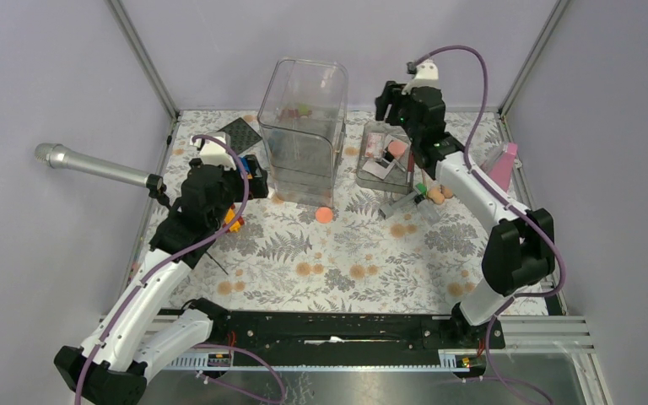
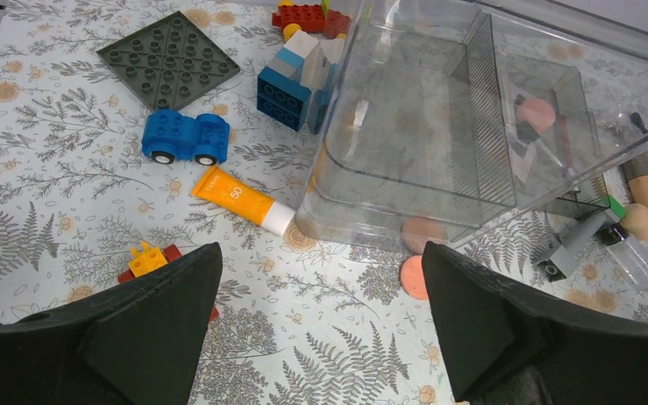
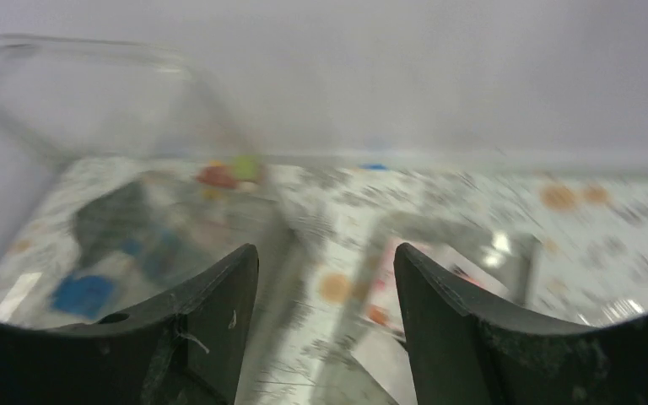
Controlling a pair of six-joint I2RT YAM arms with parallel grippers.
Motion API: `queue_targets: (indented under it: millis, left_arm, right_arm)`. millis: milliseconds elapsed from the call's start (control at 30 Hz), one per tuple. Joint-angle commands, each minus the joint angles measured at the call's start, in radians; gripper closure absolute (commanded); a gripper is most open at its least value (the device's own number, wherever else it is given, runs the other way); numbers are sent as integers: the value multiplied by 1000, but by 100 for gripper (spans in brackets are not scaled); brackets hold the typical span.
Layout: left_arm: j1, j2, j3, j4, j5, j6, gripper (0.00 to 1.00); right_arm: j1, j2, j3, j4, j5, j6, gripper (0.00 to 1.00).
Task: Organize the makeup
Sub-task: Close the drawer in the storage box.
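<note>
Coral disc [image 2: 413, 277] lies ahead of left gripper [image 2: 319, 257] — untouched.

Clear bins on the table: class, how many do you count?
2. A tall bin stands at the back centre; a low tray holding makeup sits just right of it. None seems hidden.

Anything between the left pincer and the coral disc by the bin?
No, just bare floral cloth between left pincer and coral disc; left wrist view.
</note>
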Motion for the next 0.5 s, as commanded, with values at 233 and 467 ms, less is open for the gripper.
queue_targets:
  millis: [233,467]
  left_arm:
    - [5,3,0,47,25,2,1]
    - [4,5,1,44,17,6,1]
  right_arm:
    - [-183,261,332,-707,237,268,32]
    - [-195,407,392,-737,236,297,32]
